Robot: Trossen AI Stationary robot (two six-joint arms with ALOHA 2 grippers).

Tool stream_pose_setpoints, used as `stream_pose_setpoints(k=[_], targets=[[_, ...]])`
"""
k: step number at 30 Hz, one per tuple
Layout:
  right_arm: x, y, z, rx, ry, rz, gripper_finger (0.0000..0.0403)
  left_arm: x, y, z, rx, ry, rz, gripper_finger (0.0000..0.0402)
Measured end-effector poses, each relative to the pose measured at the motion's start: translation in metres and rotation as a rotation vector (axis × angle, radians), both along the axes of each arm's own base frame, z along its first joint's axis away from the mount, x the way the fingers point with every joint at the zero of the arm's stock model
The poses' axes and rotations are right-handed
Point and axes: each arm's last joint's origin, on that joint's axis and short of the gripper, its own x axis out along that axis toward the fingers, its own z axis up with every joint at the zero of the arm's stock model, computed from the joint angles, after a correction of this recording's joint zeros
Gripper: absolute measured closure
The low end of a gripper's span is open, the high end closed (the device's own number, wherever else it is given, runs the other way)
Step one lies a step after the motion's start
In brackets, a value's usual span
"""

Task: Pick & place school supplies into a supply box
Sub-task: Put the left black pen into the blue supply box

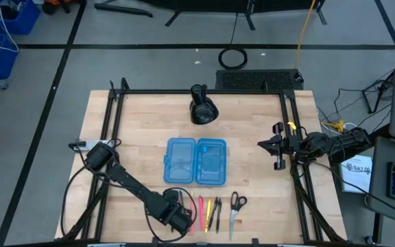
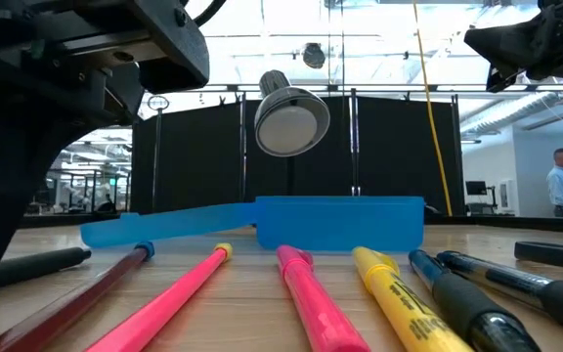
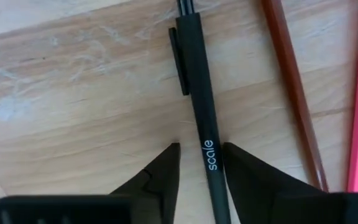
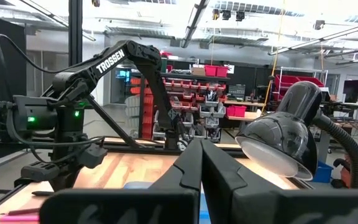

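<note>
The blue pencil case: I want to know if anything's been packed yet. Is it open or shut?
Open. The blue pencil case lies with both halves spread flat side by side; nothing shows inside.

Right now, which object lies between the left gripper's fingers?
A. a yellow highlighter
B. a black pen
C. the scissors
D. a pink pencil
B: the left wrist view shows the left gripper with its fingers on either side of the black pen lying on the table.
</note>
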Motion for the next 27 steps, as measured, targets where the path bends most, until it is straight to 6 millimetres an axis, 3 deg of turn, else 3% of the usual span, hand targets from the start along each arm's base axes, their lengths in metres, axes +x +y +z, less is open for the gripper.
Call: stream_pose_setpoints(k=[11, 20, 27], targets=[[0.0, 0.0, 0.0, 0.003, 0.005, 0.001, 0.0403, 0.002, 0.004, -0.001, 0.064, -0.04, -0.017, 0.0382], [0.0, 0.0, 0.0, 0.003, 0.005, 0.001, 0.0403, -0.001, 0.001, 0.003, 0.084, -0.061, -0.021, 0.0361], [0.0, 0.0, -0.001, 0.003, 0.006, 0.001, 0.0403, -0.006, 0.006, 0.019, 0.132, -0.092, -0.021, 0.0382]])
